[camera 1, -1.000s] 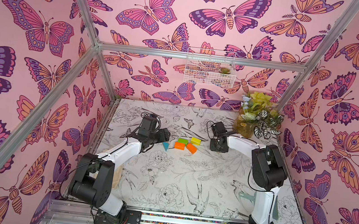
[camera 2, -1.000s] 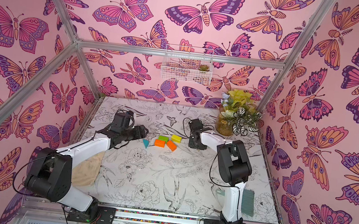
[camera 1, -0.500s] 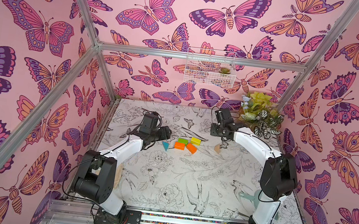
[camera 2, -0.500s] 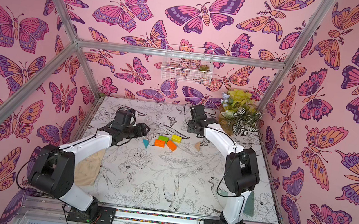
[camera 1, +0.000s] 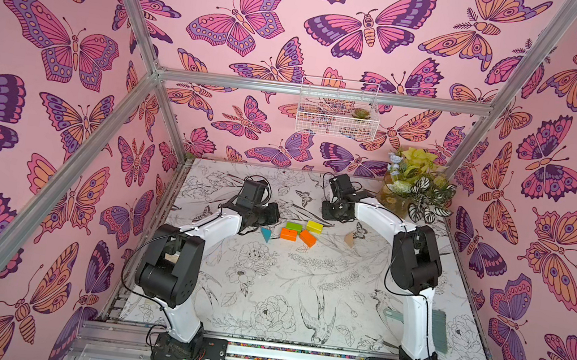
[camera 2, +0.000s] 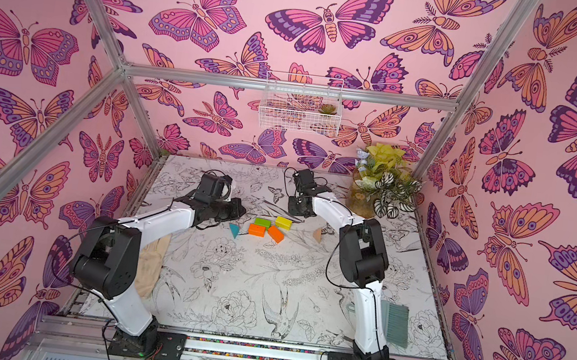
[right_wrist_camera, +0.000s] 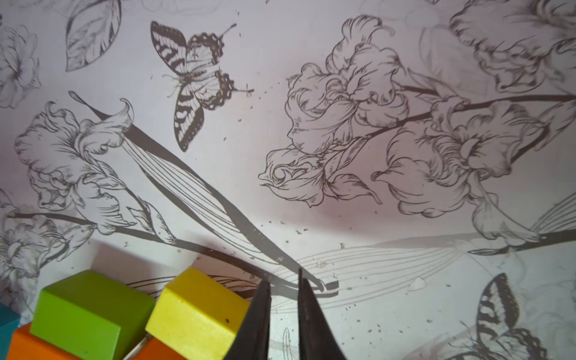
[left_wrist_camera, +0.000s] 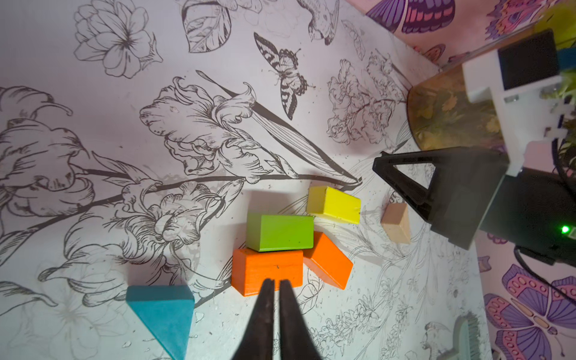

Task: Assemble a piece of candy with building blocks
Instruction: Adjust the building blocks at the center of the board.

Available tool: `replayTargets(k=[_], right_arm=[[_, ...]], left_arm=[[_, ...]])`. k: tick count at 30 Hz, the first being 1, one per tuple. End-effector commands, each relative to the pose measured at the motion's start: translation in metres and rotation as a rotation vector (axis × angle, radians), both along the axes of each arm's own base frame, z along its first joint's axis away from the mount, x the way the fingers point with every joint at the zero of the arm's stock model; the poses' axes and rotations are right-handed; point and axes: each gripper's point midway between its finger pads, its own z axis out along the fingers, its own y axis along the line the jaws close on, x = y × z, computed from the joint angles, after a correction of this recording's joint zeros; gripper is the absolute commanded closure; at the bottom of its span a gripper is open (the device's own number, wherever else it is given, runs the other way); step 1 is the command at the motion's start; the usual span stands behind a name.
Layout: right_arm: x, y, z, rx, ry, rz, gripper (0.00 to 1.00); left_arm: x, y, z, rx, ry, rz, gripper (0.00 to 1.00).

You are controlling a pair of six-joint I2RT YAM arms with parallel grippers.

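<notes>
Here, left tool pinched together by orange block, right tool narrowly apart beside yellow block.

Top views: I look down from high at the front edge, far out, both taking in the whole tabletop | left wrist: close, I look past the left hand across the tabletop | right wrist: closer, low behind the right hand; both wrists share the green block and yellow block.
</notes>
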Motion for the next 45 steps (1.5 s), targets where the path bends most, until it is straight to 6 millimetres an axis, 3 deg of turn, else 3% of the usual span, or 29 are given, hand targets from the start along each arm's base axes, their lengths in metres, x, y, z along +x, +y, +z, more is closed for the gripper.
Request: replayTargets(k=[1, 11, 18, 30, 38, 45], right_arm=[[0.004, 0.014, 0.011, 0.037, -0.014, 0.046, 0.8], [-0.009, 0.039, -0.02, 0.083, 0.061, 0.117, 0.82], [-0.027, 0.059, -0.026, 0.081, 0.083, 0.172, 0.83], [-0.05, 0.04, -0.03, 0.029, 0.108, 0.109, 0.83], [-0.051, 0.039, -0.007, 0.053, 0.055, 0.112, 0.81], [-0.058, 0.042, 0.04, 0.112, -0.062, 0.189, 0.55]], left_arm=[[-0.008, -0.004, -0.013, 0.013, 0.075, -0.023, 0.95], [-0.015, -0.009, -0.039, 0.039, 0.178, -0.043, 0.99], [-0.017, -0.01, -0.04, 0.042, 0.183, -0.045, 0.99], [-0.018, -0.01, -0.043, 0.044, 0.191, -0.051, 0.99], [-0.018, -0.012, -0.041, 0.039, 0.187, -0.058, 0.99], [-0.019, -0.011, -0.022, 0.04, 0.135, -0.076, 0.92]])
